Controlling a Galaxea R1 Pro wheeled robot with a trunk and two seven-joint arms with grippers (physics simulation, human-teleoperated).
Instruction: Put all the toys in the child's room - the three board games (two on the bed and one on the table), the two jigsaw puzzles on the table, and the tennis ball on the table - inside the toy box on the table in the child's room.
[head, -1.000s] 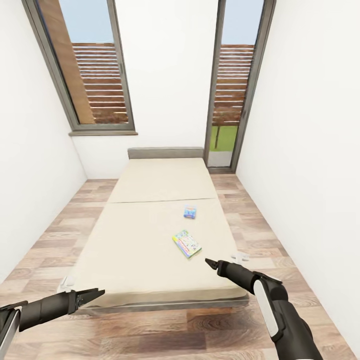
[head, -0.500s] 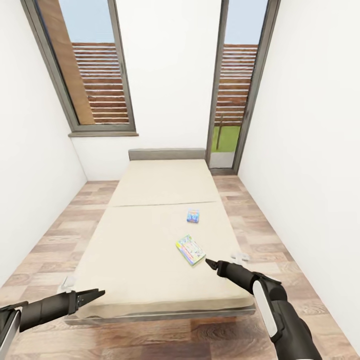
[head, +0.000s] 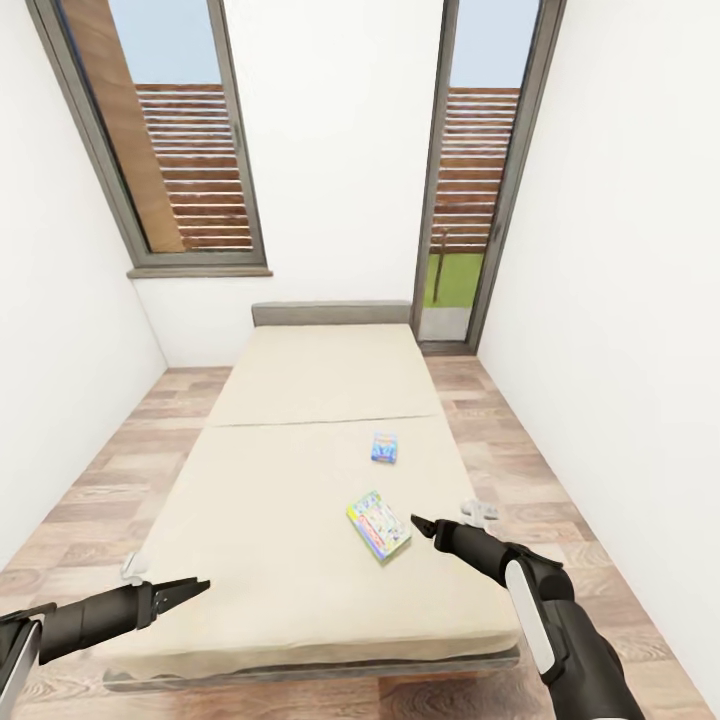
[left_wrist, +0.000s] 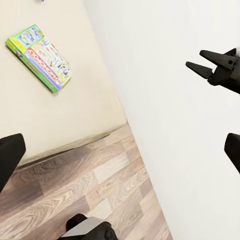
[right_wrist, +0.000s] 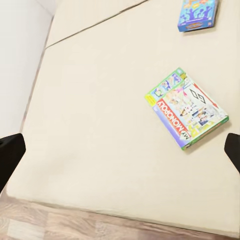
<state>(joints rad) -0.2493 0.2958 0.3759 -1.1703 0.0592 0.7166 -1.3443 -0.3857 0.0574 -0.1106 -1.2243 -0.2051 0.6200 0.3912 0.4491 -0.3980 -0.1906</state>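
Two board games lie on the beige bed (head: 290, 460): a green-edged Monopoly box (head: 378, 524) (left_wrist: 40, 56) (right_wrist: 187, 107) and, farther toward the headboard, a small blue box (head: 384, 447) (right_wrist: 198, 12). My right gripper (head: 420, 526) (left_wrist: 210, 67) hovers open just right of the Monopoly box, above the mattress, holding nothing. My left gripper (head: 198, 586) is open and empty over the bed's near left part. The table, toy box, jigsaw puzzles and tennis ball are out of view.
White walls close in on both sides, with strips of wood-plank floor (head: 530, 480) along the bed. A tall window (head: 170, 140) and a glass door (head: 475, 180) stand behind the grey headboard (head: 330, 313). Small white fittings (head: 480, 510) sit by my grippers.
The whole view has shifted: the bed has drawn closer and its foot edge sits lower in the picture. Both arms keep their pose; the right gripper now lies beside the Monopoly box.
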